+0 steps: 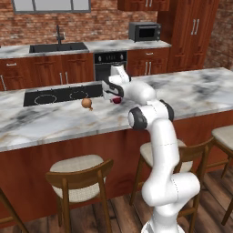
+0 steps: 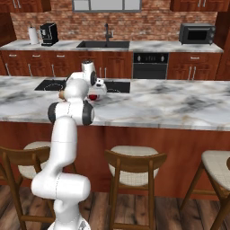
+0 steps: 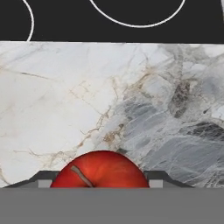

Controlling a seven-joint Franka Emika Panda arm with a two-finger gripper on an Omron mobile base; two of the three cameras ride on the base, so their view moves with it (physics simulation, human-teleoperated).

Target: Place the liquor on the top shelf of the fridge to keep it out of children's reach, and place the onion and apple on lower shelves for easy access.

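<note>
The gripper [image 3: 101, 186] holds the apple [image 3: 101, 169] a little above the marble counter [image 1: 191, 98], and in the hand view the red fruit sits squarely between the two dark finger tips [image 3: 43, 178], which press in at either side, so the fingers look closed on it at about half their spread. The likeliest trouble is a roll-out: the apple is round and smooth, the hold looks to be low on its flanks, and a quick lift or swing could squeeze it loose to roll across the counter toward the black cooktop [image 1: 61, 94] just behind it or off the near edge onto the stools [image 1: 77, 175]. The onion [image 1: 87, 103] lies just beside the hand on its left, close to the cooktop's front edge, and a sideways sweep could knock it away. Room is good upward and to the right, where the counter runs bare to its far end; behind, the cooktop is flat and offers no obstacle. The near edge of the counter is not far off, so drawing back low risks the arm's elbow [image 1: 136, 118] grazing it. The fridge and the liquor lie outside what can be seen here, so the base must drive before any shelving.
</note>
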